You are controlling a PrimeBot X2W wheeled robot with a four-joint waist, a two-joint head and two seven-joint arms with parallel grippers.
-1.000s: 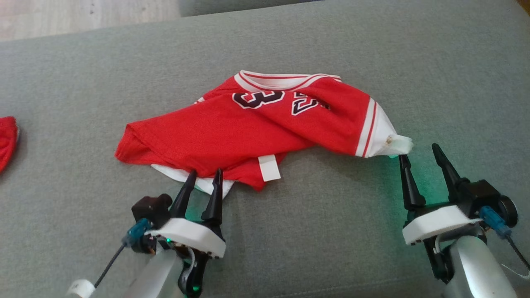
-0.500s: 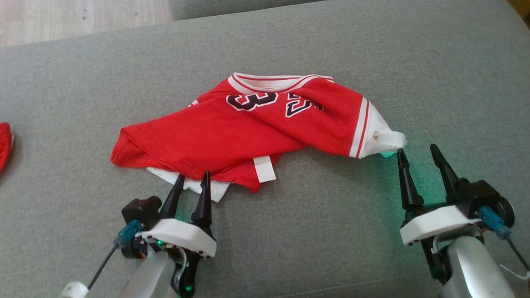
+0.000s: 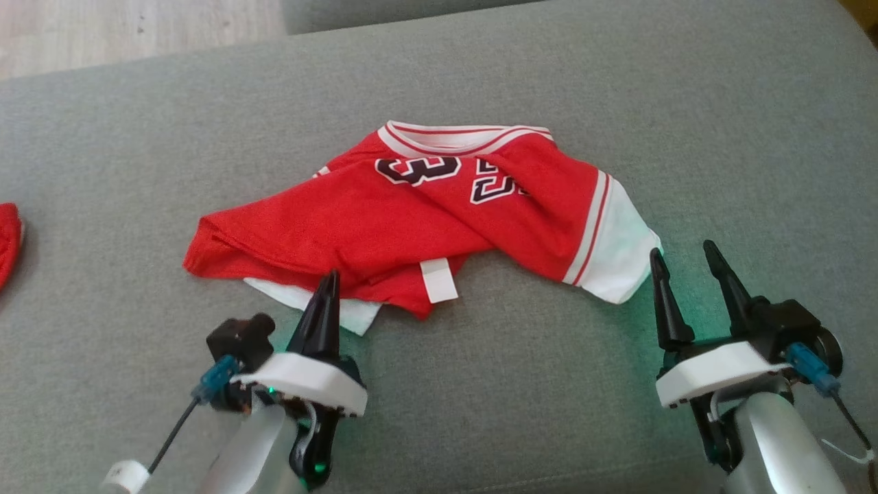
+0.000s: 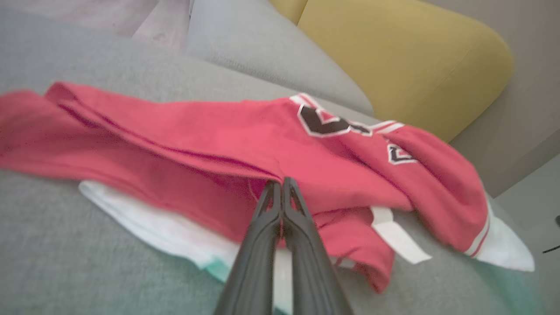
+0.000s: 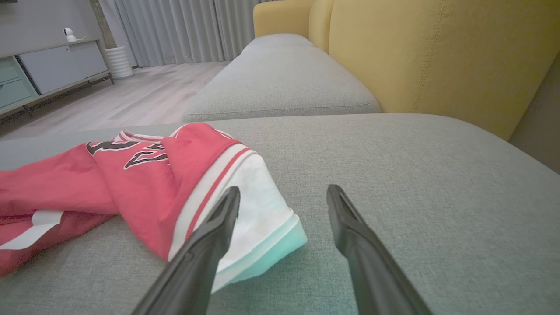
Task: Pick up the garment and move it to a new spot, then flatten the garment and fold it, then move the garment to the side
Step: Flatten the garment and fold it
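- The left gripper [image 3: 329, 278], at the near left of the grey upholstered bench [image 3: 480, 384], is seen with its 2 dark fingers pressed flat together. Their tips are nipped onto the near fold of the red basketball jersey with white trim [image 3: 384, 219], just over a white under-layer [image 3: 350, 315] that pokes out toward the bench's near edge.
- The right gripper [image 3: 681, 248], at the near right, is held with its 2 fingers spread wide and nothing between them. 1 fingertip is just beside the white sleeve end [image 3: 621, 254]; the other is over bare bench.
- The jersey is found crumpled across the middle of the bench, with its collar toward the far edge and a white fabric tab [image 3: 439, 280] at its near hem.
- The flattening is judged to be the step in hand, with only 1 pinch held now.
- The open fingers are best brought around the sleeve end and closed on a deep bite, so that both sides can be spread flat.
- A slow pull is advised, since the left pinch looks shallow and thin cloth could slip out.
- A second red cloth [image 3: 7, 240] is seen at the bench's left edge, and pale wooden floor [image 3: 137, 27] beyond the far-left corner.
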